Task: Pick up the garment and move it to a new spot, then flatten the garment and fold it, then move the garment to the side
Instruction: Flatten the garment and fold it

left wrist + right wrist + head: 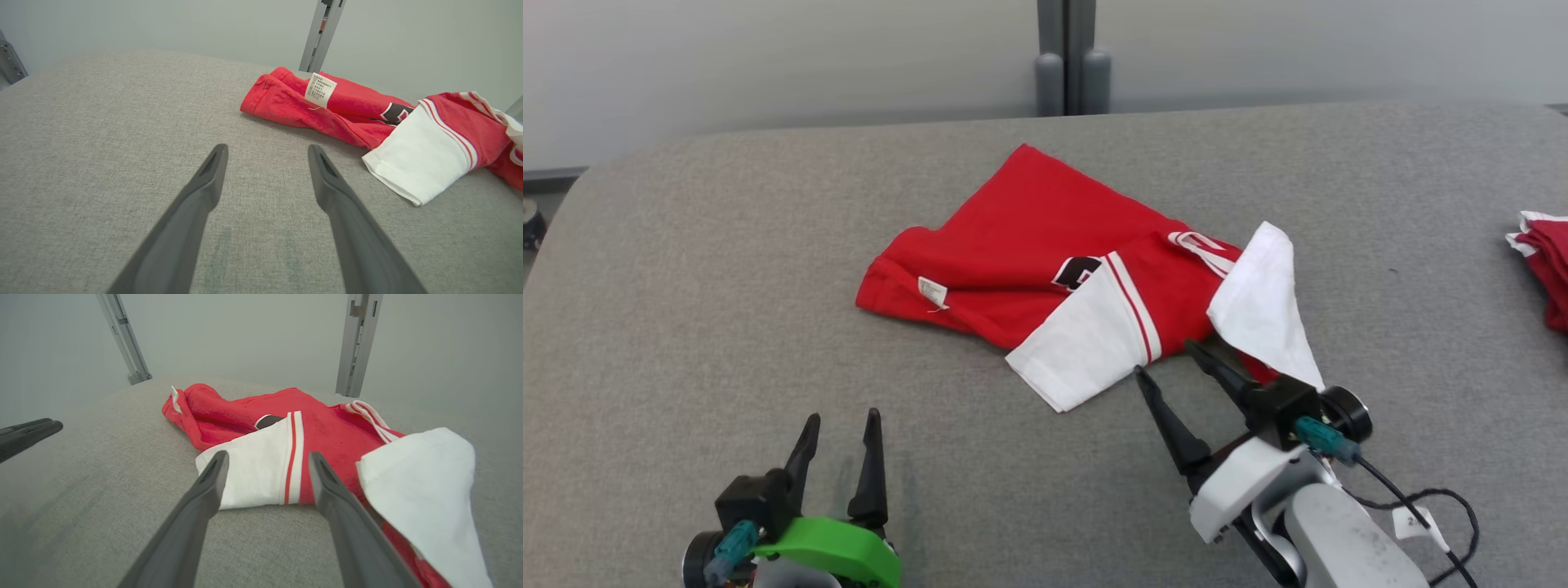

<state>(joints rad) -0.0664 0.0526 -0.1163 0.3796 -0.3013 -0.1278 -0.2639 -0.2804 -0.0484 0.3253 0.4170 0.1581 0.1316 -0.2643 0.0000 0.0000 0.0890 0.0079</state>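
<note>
The garment (1029,245), a red jersey with white sleeves, lies crumpled in the middle of the grey table (686,286). One white sleeve (1082,343) points toward me; a second white sleeve (1266,302) drapes to its right. My right gripper (1168,359) is open at the jersey's near edge, one finger near the right sleeve. In the right wrist view the gripper (267,457) frames the striped sleeve (253,473). My left gripper (841,420) is open and empty at the lower left, well short of the garment (347,110), whose white tag (320,90) shows.
A second red-and-white cloth bundle (1543,261) lies at the table's right edge. A grey post (1072,57) stands behind the table's far edge. Bare table surface stretches left of the jersey. A black cable (1429,506) hangs from my right wrist.
</note>
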